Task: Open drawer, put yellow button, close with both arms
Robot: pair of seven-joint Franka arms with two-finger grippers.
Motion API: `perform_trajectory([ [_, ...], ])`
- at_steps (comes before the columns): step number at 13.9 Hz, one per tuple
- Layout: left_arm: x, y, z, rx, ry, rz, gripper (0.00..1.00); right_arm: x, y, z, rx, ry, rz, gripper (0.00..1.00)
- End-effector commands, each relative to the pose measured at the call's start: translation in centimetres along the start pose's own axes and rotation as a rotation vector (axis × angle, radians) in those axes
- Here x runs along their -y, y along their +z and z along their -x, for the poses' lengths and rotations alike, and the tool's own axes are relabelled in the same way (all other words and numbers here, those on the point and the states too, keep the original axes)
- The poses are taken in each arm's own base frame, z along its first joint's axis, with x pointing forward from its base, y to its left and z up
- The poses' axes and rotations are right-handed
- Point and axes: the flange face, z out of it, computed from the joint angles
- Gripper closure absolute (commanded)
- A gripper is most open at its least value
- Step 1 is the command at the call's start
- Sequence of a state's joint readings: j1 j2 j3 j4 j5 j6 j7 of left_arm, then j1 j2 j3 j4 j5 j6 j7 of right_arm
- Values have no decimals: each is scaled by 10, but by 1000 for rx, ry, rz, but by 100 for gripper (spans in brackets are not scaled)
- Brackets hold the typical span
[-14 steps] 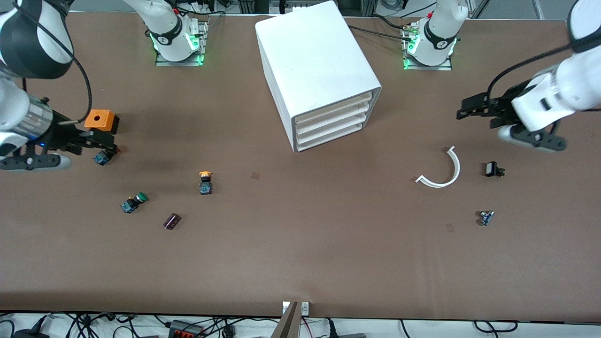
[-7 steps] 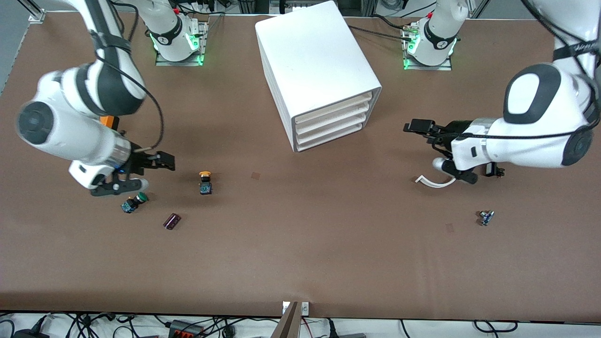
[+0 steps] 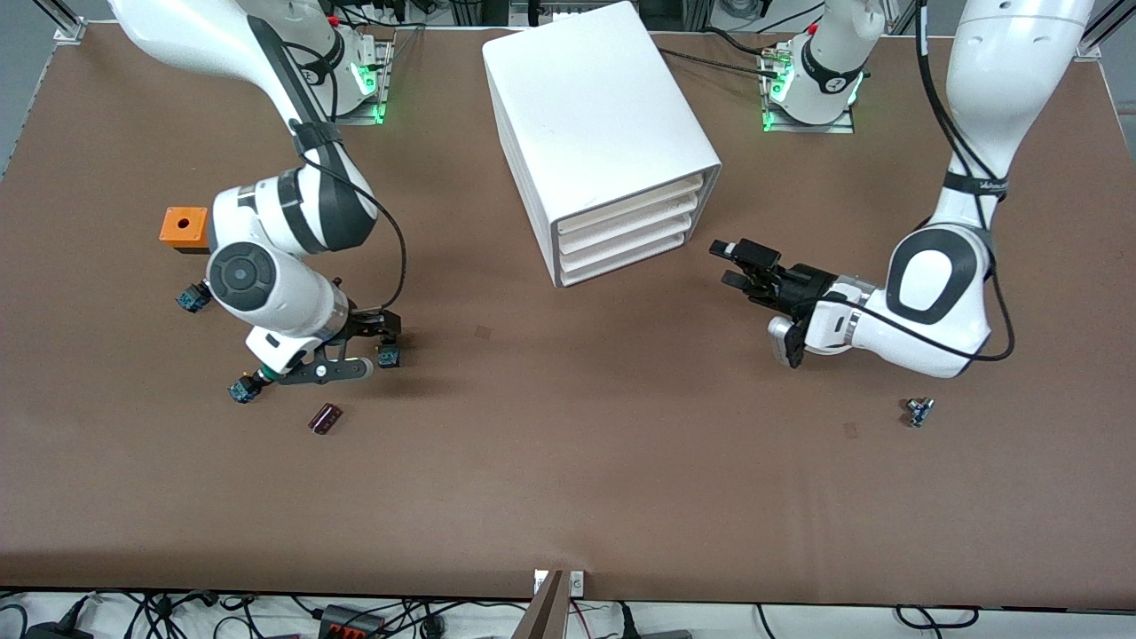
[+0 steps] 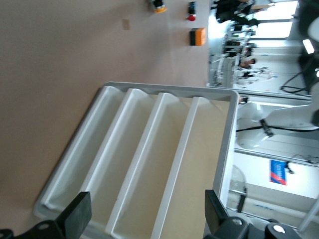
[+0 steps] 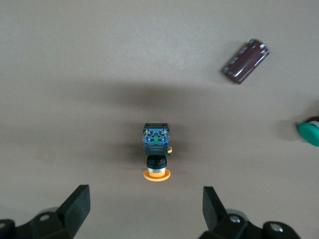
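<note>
So far nothing is done: the drawer (image 3: 632, 208), top of four in the white cabinet (image 3: 595, 115), sits flush and shut. Left gripper (image 3: 744, 266), fingers spread and empty, hovers over the table in front of the drawer fronts. Right gripper (image 3: 373, 335), fingers spread, hangs over the yellow button (image 5: 156, 155), which lies on its side on the table, ungrasped, toward the right arm's end. Opening, pick, placement and two-arm closing all remain.
</note>
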State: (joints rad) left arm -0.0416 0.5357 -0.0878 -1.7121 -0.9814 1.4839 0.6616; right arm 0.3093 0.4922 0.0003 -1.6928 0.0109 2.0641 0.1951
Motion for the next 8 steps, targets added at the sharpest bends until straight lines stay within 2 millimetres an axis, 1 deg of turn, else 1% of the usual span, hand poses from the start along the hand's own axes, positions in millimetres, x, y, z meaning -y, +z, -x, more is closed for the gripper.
perform_trajectory([
  [1,0,42,10,20,-2,110,1,-1,29,-2,31,10,24,0],
  [2,0,55,11,42,-7,124,8,-2,37,-1,45,10,27,0],
  [3,-1,70,13,66,-10,138,9,-3,46,-2,55,5,29,0],
  [4,-4,81,14,86,-6,150,10,-3,53,-3,56,5,29,0],
  [5,-5,91,16,103,-1,160,13,-3,59,-4,57,5,29,0],
  [6,-8,102,17,114,47,167,19,-3,61,-5,56,5,29,0],
  [7,-3,111,21,122,69,175,23,-2,63,-6,53,2,28,0],
  [8,1,115,25,126,81,180,23,-3,64,-7,50,3,27,0],
])
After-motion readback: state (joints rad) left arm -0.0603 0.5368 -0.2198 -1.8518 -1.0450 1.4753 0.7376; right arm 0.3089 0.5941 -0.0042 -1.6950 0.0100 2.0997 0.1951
